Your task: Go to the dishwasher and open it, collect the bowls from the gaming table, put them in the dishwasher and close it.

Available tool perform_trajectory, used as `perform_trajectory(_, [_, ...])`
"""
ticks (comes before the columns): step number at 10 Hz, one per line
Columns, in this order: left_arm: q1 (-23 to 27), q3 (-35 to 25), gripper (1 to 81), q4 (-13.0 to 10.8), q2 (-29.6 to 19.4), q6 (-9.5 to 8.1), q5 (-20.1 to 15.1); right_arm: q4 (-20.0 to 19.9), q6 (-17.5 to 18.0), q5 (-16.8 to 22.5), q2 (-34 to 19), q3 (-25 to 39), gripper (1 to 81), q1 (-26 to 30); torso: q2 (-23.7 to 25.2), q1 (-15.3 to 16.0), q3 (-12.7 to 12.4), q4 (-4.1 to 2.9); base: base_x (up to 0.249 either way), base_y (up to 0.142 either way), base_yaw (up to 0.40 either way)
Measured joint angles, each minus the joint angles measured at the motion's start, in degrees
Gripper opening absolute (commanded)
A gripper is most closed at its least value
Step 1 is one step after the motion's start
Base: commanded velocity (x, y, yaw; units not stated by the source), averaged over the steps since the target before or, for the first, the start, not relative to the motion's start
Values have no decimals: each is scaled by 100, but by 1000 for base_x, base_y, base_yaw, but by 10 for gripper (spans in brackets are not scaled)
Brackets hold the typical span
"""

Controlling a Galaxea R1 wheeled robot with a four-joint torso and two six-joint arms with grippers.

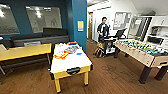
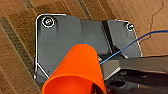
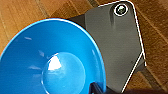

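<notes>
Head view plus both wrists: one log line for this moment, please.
scene: gaming table ahead on wood floor | foosball table right | person behind | right wrist: blue bowl | left wrist: orange cup

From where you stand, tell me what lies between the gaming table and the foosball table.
In the head view, brown wood floor with dark cables on it lies between the gaming table and the foosball table. A person at a cart stands farther back, beyond that gap.

Blue bowl (image 3: 50,62): cut off by the right wrist picture's edge.
Orange cup (image 2: 75,72): rim cut off; holding jaws hidden.
Items on gaming table (image 1: 75,63) worktop: blurred; a small blue patch (image 1: 79,53), possibly a bowl.
Foosball table (image 1: 142,53): near end cropped.
</notes>
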State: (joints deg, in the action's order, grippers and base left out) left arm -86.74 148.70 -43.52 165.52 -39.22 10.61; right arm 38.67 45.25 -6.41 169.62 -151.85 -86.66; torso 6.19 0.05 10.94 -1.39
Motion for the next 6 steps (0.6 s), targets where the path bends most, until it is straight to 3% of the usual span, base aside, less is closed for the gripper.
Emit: perform_trajectory(6, [0,0,10,-61,5,-2,-11,2,0,-4,0,-5,10,0,0,2,0,0,0,0,-341])
